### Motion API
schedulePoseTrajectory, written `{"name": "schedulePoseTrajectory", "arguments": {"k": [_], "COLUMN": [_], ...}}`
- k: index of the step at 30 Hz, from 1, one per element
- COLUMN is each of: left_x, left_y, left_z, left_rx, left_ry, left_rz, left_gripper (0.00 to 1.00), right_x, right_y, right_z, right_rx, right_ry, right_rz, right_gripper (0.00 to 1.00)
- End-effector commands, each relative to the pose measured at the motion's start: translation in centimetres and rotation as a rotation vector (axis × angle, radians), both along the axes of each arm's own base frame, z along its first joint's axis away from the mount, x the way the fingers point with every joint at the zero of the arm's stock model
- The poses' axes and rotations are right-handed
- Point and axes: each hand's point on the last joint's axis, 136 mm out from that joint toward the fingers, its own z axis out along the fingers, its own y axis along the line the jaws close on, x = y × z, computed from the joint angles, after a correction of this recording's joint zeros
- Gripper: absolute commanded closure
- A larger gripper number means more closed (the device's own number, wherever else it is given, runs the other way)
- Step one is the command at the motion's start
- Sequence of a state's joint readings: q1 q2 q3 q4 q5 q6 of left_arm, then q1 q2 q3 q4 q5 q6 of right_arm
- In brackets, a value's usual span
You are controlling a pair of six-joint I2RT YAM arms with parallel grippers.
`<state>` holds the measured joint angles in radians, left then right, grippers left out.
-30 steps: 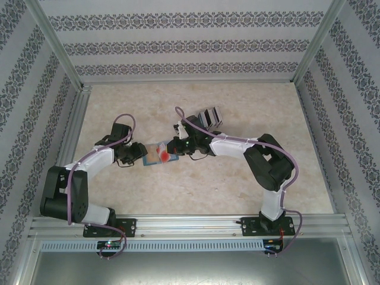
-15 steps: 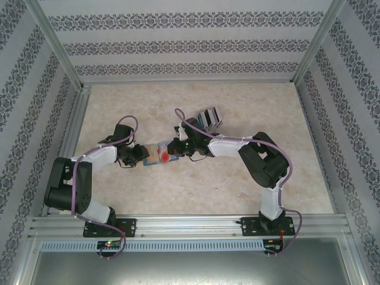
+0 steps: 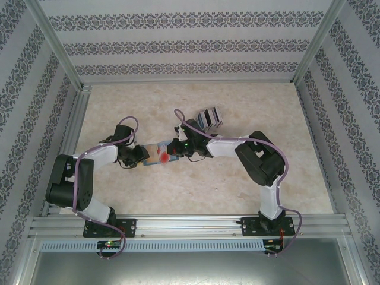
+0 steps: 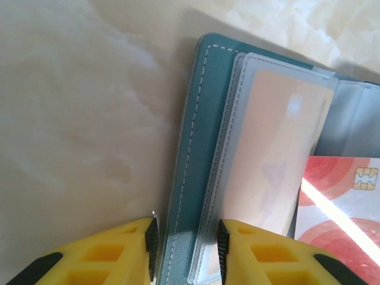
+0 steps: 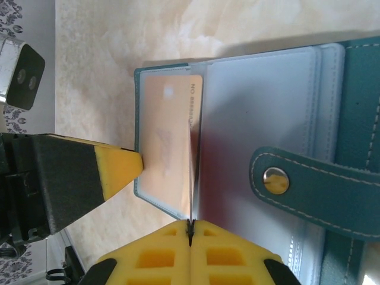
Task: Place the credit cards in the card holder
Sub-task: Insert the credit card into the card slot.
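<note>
The teal card holder (image 3: 155, 155) lies open at the middle of the table (image 3: 148, 196), with a tan credit card (image 5: 169, 130) seated in a clear sleeve. The right end effector (image 5: 191, 224), fingers pressed together, pinches what looks like the red-and-white credit card (image 4: 338, 208) over the pockets, not yet slid in. The left end effector (image 4: 187, 228) stands parted astride the holder's left cover edge. A stack of credit cards (image 3: 208, 117) sits farther off to the right, so most of the job is likely left.
</note>
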<state>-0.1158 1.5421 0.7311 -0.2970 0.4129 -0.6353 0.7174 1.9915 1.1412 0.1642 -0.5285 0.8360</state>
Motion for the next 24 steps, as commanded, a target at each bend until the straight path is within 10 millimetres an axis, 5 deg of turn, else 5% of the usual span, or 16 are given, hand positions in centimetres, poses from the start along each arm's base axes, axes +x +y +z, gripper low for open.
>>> {"name": "schedulePoseTrajectory", "arguments": {"k": [1, 24], "left_x": [0.5, 0.3], "left_y": [-0.2, -0.3], "left_z": [0.0, -0.3], "left_rx": [-0.016, -0.028], "left_ry": [-0.021, -0.015], "left_rz": [-0.014, -0.015], "left_gripper": [0.65, 0.68], "right_x": [0.5, 2.2], "right_y": [0.0, 0.1], "right_z": [-0.8, -1.8], "right_rx": [-0.003, -0.009], "right_ry": [0.006, -0.013], "right_rz": [-0.016, -0.087], "right_gripper": [0.93, 0.93]}}
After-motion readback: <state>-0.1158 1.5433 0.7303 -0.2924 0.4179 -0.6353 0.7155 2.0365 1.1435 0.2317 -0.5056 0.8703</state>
